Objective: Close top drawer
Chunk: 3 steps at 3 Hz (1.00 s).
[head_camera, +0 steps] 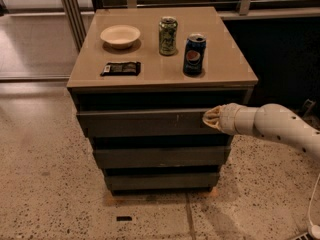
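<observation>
The top drawer (140, 122) is a wide dark grey-brown front with small pale scratches right of centre. It stands only slightly out from the cabinet, with a dark gap above it. My gripper (212, 117) comes in from the right on a white arm and presses against the drawer front's right end. Two narrower drawer fronts (160, 156) sit below it.
On the tan cabinet top (225, 69) stand a white bowl (120, 35), a green can (168, 35), a blue can (194, 54) and a dark snack packet (120, 68). Speckled floor lies in front. A railing runs behind the cabinet.
</observation>
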Each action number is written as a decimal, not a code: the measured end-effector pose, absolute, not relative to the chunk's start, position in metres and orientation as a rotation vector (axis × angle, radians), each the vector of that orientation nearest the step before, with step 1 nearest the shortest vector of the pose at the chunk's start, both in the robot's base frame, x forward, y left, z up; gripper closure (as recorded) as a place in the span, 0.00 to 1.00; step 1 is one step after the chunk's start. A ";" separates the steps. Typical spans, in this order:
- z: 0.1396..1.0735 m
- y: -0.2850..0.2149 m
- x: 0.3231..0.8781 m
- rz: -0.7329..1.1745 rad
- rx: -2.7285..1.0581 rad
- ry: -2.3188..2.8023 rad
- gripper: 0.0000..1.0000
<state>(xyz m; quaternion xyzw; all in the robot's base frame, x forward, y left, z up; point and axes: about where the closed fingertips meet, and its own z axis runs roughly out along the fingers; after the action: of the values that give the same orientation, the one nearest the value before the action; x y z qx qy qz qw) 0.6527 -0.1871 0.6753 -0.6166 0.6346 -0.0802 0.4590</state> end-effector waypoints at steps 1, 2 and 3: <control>0.675 -0.187 0.653 -0.197 -1.518 1.563 1.00; 0.675 -0.183 0.645 -0.151 -1.545 1.568 1.00; 0.675 -0.176 0.615 -0.018 -1.592 1.589 1.00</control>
<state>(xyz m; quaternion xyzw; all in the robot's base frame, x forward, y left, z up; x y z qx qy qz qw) 0.6151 -0.1760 0.6745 -0.6384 0.6373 -0.0072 0.4316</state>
